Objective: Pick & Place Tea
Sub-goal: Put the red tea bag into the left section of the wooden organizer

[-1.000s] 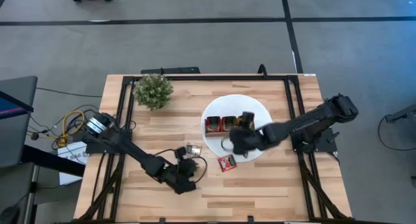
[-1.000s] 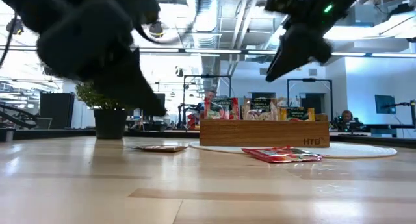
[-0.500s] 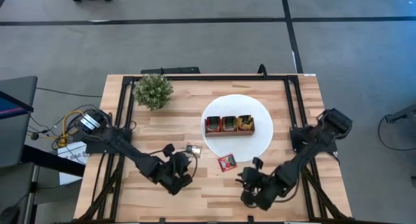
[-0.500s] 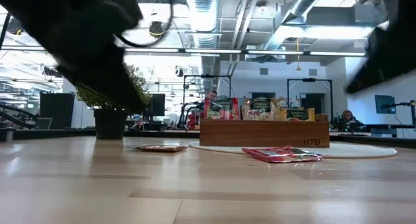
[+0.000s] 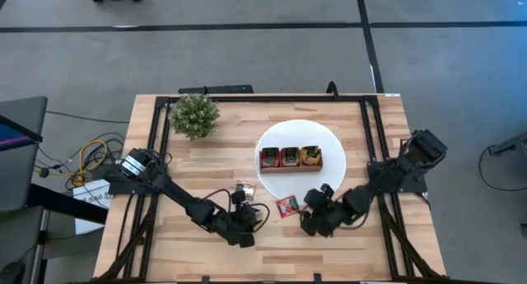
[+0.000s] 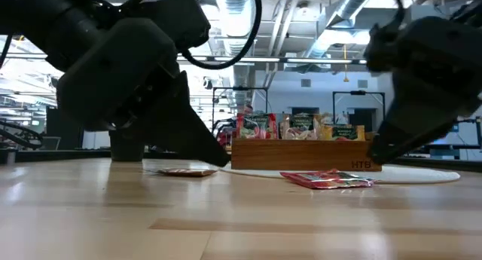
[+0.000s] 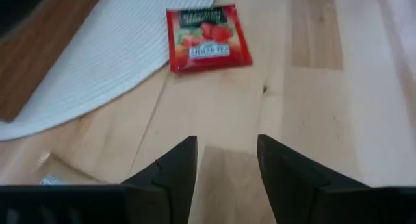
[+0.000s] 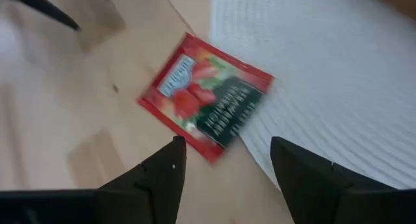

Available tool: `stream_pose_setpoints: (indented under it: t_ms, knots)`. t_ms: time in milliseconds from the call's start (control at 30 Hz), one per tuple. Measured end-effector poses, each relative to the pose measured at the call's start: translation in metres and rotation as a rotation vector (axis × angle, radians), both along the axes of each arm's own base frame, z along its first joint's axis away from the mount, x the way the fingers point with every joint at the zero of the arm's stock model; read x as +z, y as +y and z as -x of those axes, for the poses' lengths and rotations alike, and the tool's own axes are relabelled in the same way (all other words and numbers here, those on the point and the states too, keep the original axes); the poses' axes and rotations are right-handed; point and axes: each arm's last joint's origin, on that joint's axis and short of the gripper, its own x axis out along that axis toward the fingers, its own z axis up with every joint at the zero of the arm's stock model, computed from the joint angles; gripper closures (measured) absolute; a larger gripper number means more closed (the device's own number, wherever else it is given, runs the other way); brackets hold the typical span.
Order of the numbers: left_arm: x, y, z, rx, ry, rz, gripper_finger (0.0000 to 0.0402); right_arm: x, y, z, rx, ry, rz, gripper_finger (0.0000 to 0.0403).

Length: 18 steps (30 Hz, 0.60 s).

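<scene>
Comparing against half a second back: the right claw (image 5: 314,221) has swung in from the near edge of the tabletop (image 5: 198,156) and now hangs low just beside the loose red tea sachet (image 5: 287,206), on the side toward the right edge. Its fingers stand apart with nothing between them; the right wrist view shows the sachet lying flat ahead of them, one corner overlapping the rim of the white plate (image 5: 332,179).

The left claw (image 5: 249,221) has shifted toward the same sachet from the left side and sits near it, fingers likewise apart and empty, pointed at the sachet in the left wrist view.

A second sachet, pale (image 5: 244,188), lies flat on the wood just off the plate's left rim, unmoved.

The wooden three-compartment tray (image 5: 291,159) stays at the plate's middle, sachets standing upright in each compartment: red ones in the left, pale ones in the middle, orange in the right.

The small green plant (image 5: 194,115) remains near the far left corner.
</scene>
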Motion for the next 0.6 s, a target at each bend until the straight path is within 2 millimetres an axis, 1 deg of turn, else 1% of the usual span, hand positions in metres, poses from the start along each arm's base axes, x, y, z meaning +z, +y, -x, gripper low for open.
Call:
stream_pose_setpoints:
  t_ms: [100,167,233,367,433,600]
  knots:
    - [-0.001,0.0,-0.001,0.005,-0.007,0.0,0.0256,-0.007,-0.016,0.003,0.005,-0.069,-0.125,0.0191]
    - [-0.001,0.0,-0.002,0.013,-0.023,-0.036,0.0263,-0.012,-0.024,0.002,0.006,-0.103,-0.203,0.0197]
    - [0.0,-0.002,-0.004,0.001,-0.059,-0.044,0.0269,-0.017,-0.03,0.001,0.003,-0.12,-0.246,0.0204]
    - [0.001,-0.003,-0.008,-0.011,-0.096,-0.053,0.028,-0.023,-0.037,-0.009,-0.002,-0.134,-0.307,0.0221]
    - [0.001,-0.003,-0.008,-0.022,-0.093,-0.063,0.0285,-0.026,-0.038,-0.015,0.022,-0.149,-0.328,0.0233]
    - [-0.008,-0.001,-0.01,-0.039,-0.073,-0.062,0.03,-0.034,-0.037,-0.025,0.063,-0.198,-0.364,0.0279]
